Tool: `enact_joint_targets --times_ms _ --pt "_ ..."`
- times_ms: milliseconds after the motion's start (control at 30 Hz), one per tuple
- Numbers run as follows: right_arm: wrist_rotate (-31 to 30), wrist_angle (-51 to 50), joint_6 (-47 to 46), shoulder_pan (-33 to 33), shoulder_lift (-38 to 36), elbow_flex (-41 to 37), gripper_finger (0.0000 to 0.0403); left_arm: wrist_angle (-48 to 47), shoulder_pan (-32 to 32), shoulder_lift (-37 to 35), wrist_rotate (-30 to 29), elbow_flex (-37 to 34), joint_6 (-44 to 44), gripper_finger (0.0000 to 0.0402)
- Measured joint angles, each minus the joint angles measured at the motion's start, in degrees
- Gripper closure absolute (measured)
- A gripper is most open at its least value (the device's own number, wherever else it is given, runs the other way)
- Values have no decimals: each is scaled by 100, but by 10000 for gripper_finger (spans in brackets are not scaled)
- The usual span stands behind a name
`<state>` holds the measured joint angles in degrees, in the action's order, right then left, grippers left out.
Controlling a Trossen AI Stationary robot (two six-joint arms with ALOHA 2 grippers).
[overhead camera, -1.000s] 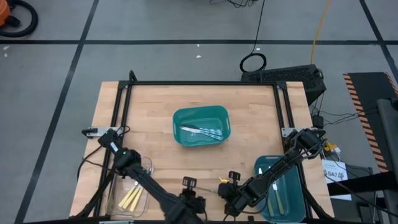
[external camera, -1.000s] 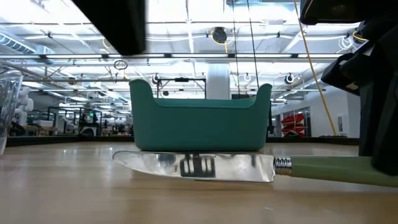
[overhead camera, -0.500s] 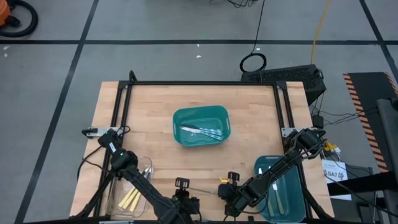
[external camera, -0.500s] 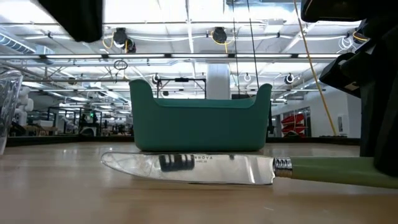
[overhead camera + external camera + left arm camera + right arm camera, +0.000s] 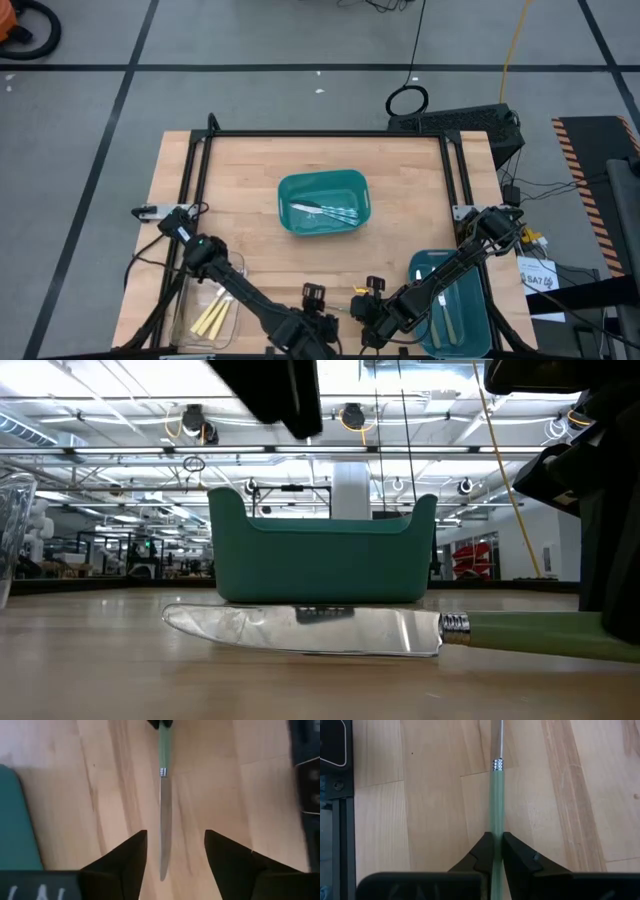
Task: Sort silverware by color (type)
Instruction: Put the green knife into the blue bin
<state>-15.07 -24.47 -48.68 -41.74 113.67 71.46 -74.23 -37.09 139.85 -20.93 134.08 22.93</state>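
A knife with a light green handle (image 5: 520, 634) and a silver blade (image 5: 164, 820) lies low over the table's near edge, blade toward the left. My right gripper (image 5: 496, 851) is shut on its handle. My left gripper (image 5: 175, 834) hovers open above the blade's tip end, one finger on either side and clear of it; in the low view it shows as a dark shape (image 5: 285, 395) high above the blade. Metal silverware (image 5: 325, 211) lies in the middle teal bin (image 5: 283, 196). My right gripper pinches the knife's green handle (image 5: 496, 822) between its two fingers, well back from the metal collar. The fingers slant down from the table's right side and lie along the handle. The knife sits nearly level, blade just at the table top; whether it rests there I cannot tell.
A clear container (image 5: 232, 268) at the near left holds yellow-handled pieces (image 5: 212, 318). A second teal bin (image 5: 470, 290) at the near right holds a green-handled piece (image 5: 447, 320). A black frame (image 5: 320, 133) runs round the table's far and side edges.
My left gripper swung toward the table's left edge, then back right, and now hangs over the blade. The knife's blade shifted slightly leftward and rolled a little, while the handle stayed in my right gripper.
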Motion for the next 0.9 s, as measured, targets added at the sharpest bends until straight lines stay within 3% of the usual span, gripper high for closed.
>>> enact_joint_targets --times_ms 400,633,900 --pt "-58 11 11 -111 2 0 378 709 194 28 -4 -1167 -63 195" --pt "-120 28 -5 -118 4 0 378 1072 301 28 343 -1207 -168 198" --pt "-138 50 -33 -120 4 0 378 1104 364 197 796 -1197 -150 279"
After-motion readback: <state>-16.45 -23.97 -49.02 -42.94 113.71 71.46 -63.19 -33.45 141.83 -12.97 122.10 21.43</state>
